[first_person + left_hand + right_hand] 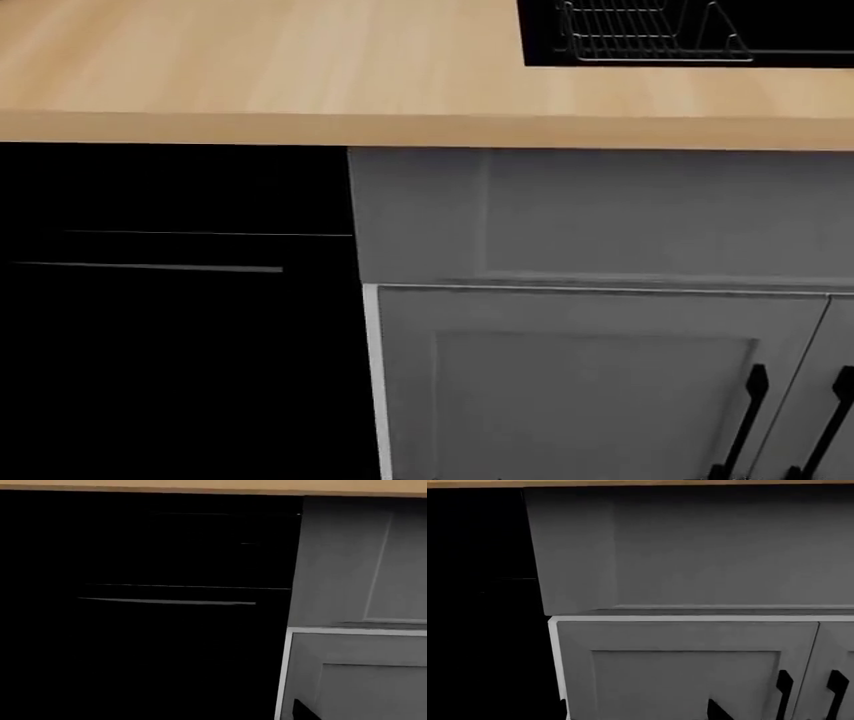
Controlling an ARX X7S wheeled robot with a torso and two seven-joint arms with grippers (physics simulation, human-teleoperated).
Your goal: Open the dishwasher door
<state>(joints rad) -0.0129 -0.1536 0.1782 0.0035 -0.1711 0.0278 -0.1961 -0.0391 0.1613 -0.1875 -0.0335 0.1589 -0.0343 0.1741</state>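
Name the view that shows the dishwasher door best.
The left wrist view: the dishwasher door fills most of it, its handle line in full. The head view has it at the left edge; the right wrist view catches only a dark strip.

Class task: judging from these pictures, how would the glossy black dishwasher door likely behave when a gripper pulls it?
The dishwasher door looks like a rigid flat panel, so it probably swings as one piece without flexing. Its glossy face likely offers poor grip. The thin silver handle line seems the only purchase, and a shallow one.
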